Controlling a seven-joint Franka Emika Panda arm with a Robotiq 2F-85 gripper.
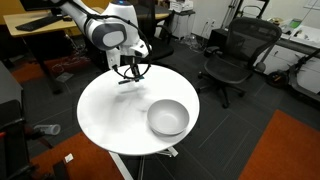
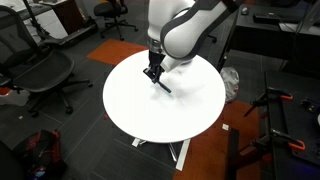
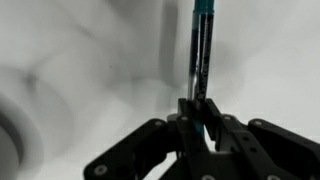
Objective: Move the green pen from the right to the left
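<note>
Green pen is clamped tight in the end effector, long axis running straight out ahead of the grip, slanting low over the white surface, well apart from the bowl.

A round white table stands on dark carpet, black office chairs nearby.
</note>
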